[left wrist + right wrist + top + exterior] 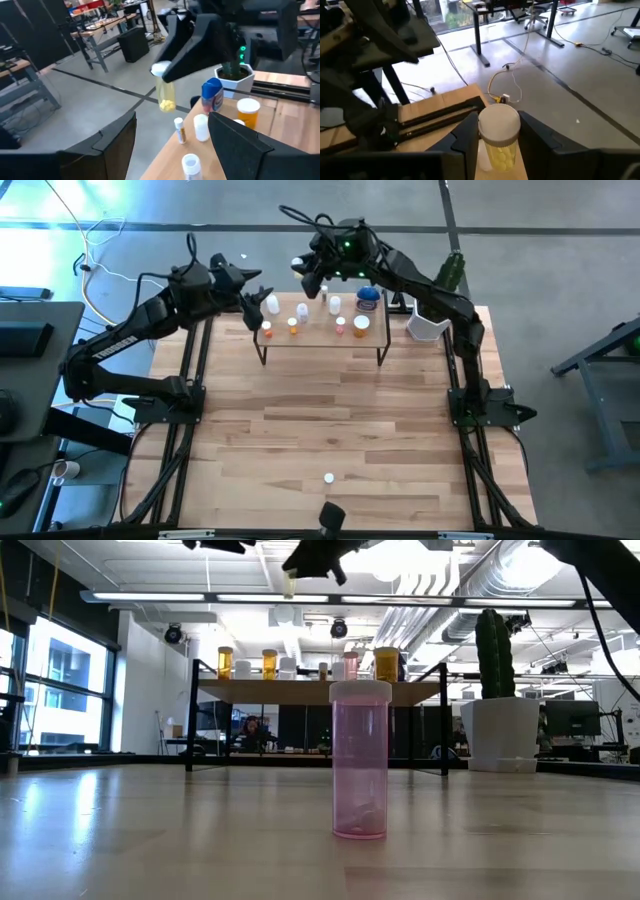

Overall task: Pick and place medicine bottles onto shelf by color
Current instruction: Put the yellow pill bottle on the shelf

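The shelf (320, 337) stands at the table's far middle and carries several bottles: white ones (270, 304), orange ones (293, 326) and the blue jar (368, 298). A pink bottle (360, 760) stands upright by itself on the table near the near edge (328, 477). My right gripper (308, 275) hovers over the shelf's far left part, shut on a clear bottle of yellow pills with a white cap (165, 89). My left gripper (255, 298) is open beside the shelf's left end, touching nothing; its fingers (115, 137) frame the shelf's bottles. My right gripper pinches the yellow-pill bottle between its two fingers at the white cap and upper body (498, 125). The fingers (187, 47) come slanting down from the far right. The bottle hangs upright below them, lifted clear above the shelf (290, 130).
A white pot (428, 326) with a green plant (492, 650) stands just right of the shelf. Black arm frames run along the table's left and right edges. Bare wood lies between the shelf and the pink bottle.
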